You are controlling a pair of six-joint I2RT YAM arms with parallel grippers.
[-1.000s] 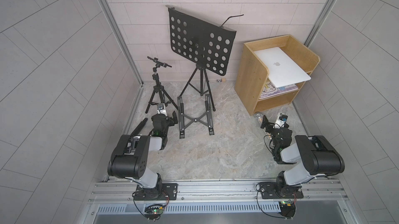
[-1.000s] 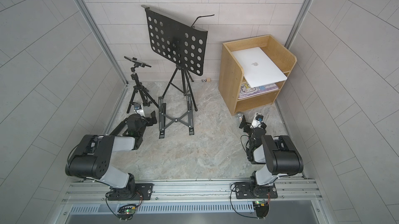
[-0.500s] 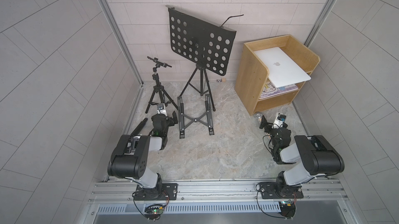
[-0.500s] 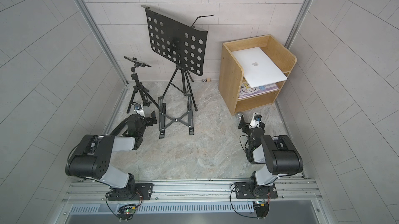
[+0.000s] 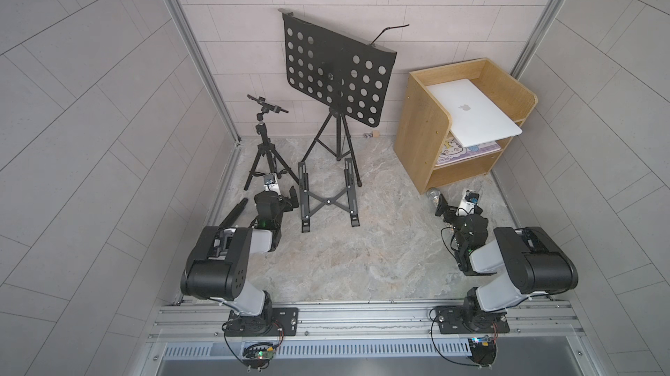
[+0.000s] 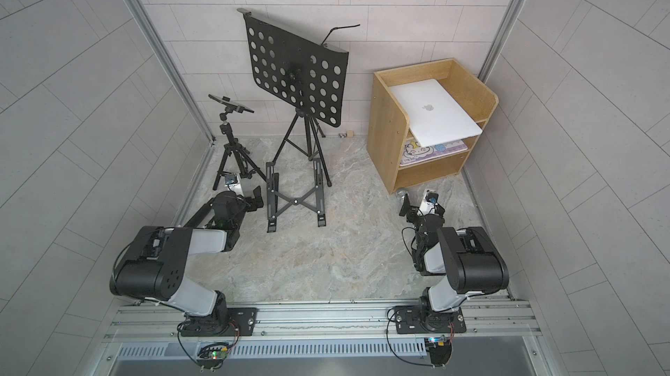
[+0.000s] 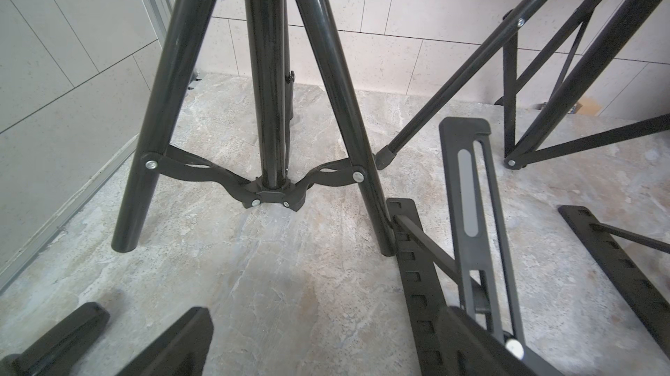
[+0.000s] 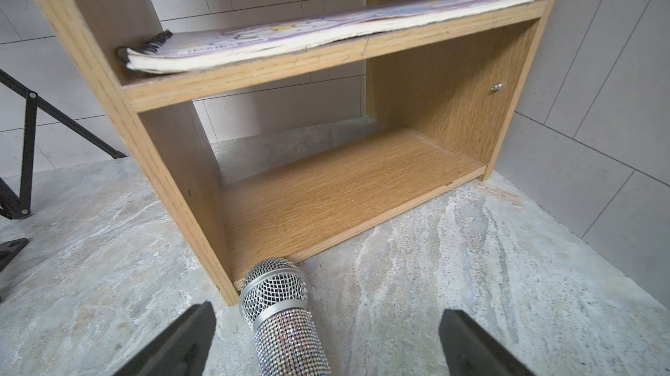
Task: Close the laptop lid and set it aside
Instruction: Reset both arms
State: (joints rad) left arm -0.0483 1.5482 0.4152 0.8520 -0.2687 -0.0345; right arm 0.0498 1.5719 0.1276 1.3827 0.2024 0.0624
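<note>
- Since a second ago the right hand [image 8: 326, 323] has shifted very slightly. The left arm, the laptop and the stands lie as before.
- The laptop [image 5: 473, 113] lies shut on the sloping top of the wooden shelf unit [image 5: 420, 131]. The unit stands at the back right of the worktop [image 5: 362, 254], close to the right hand and well apart from the left. One front corner of the laptop juts past the unit's front edge.
- The laptop lid [image 6: 431, 117] faces up, flat on the base, and its dark apple logo shows in both top views.
- A spiral-bound pastel book [image 8: 290, 37] lies on the shelf below the laptop.
- The right hand is low over the worktop, with its fingers spread wide and holding nothing.
- A glittery microphone [image 8: 282, 320] lies between those fingers with a gap on each side. Its mesh head is just at the unit's bottom corner.
- The left hand [image 7: 326, 341] is also spread wide and empty. It is low before the black tripod [image 7: 268, 102], with the folding laptop stand [image 5: 328, 200] just beside it.
- A perforated music stand [image 5: 337, 73] rises behind.
</note>
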